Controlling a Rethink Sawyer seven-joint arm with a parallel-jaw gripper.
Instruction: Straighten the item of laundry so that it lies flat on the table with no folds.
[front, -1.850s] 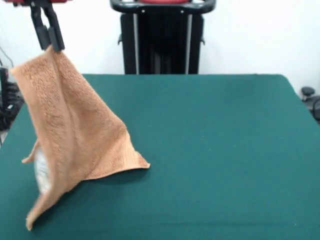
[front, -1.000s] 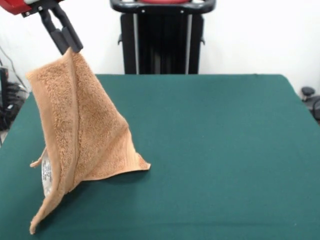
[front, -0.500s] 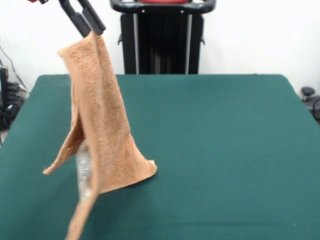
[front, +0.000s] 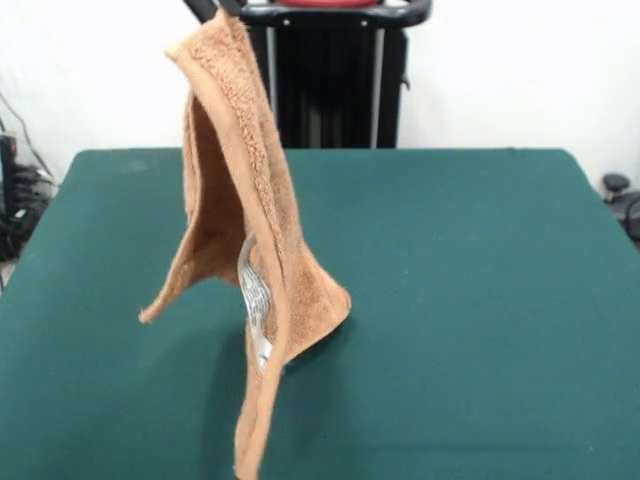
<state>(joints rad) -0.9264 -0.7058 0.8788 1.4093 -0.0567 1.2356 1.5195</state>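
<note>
White wall backs the dark green worktop (front: 470, 300), which fills the front view. Left of centre, the orange-brown towel (front: 235, 220) hangs folded in a tall tent shape, its lower corner touching the cloth and a white label (front: 255, 300) showing inside the fold. At the top edge the gripper (front: 212, 8) barely shows, closed on the towel's upper corner.

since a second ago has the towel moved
Yes. The towel has been carried up and toward picture right: its held top corner, earlier left of the black pedestal, now overlaps the pedestal's left edge. The gripper barely shows at the top edge.
</note>
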